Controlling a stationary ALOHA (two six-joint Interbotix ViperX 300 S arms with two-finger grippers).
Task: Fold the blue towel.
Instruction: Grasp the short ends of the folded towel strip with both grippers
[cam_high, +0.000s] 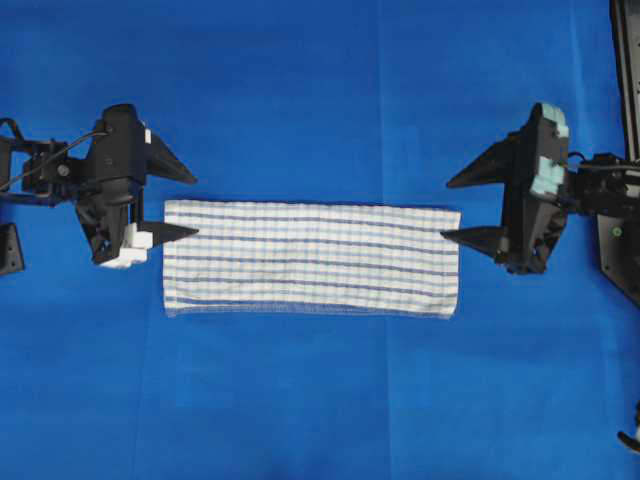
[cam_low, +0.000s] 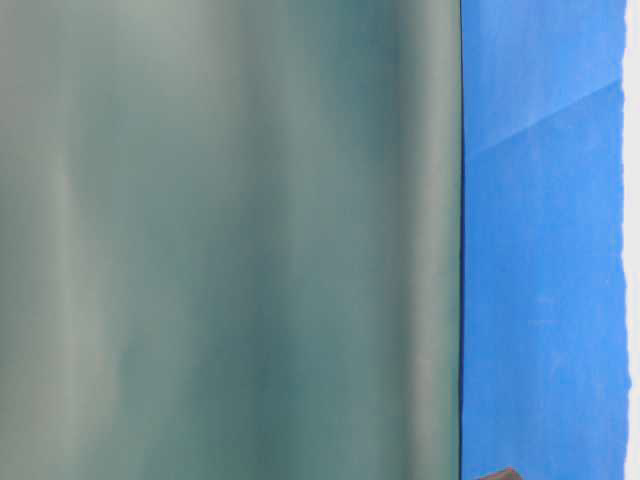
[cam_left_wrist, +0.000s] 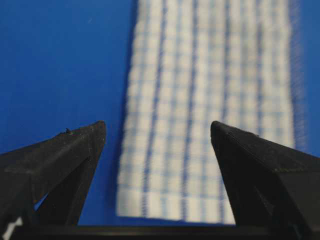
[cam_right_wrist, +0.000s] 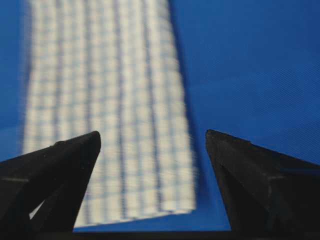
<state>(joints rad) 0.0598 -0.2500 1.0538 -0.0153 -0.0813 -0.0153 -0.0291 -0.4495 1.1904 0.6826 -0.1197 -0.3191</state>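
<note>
The blue towel (cam_high: 312, 258), white with thin blue stripes, lies flat as a long folded strip in the middle of the overhead view. My left gripper (cam_high: 193, 205) stands open at the strip's left end, its near fingertip over the towel's edge. At the right end my right gripper (cam_high: 449, 209) is open too, one fingertip at the towel's upper right corner. Through the left wrist camera the towel (cam_left_wrist: 210, 115) stretches away between wide black fingers (cam_left_wrist: 75, 150). The right wrist camera shows the towel (cam_right_wrist: 107, 115) beyond its spread fingers (cam_right_wrist: 245, 160). Nothing is held.
A plain blue covering (cam_high: 320, 90) spreads under everything. Black arm hardware (cam_high: 625, 230) stands along the right edge. In the table-level view a blurred grey-green surface (cam_low: 230, 240) blocks most of the frame, with blue covering (cam_low: 545, 250) at the right.
</note>
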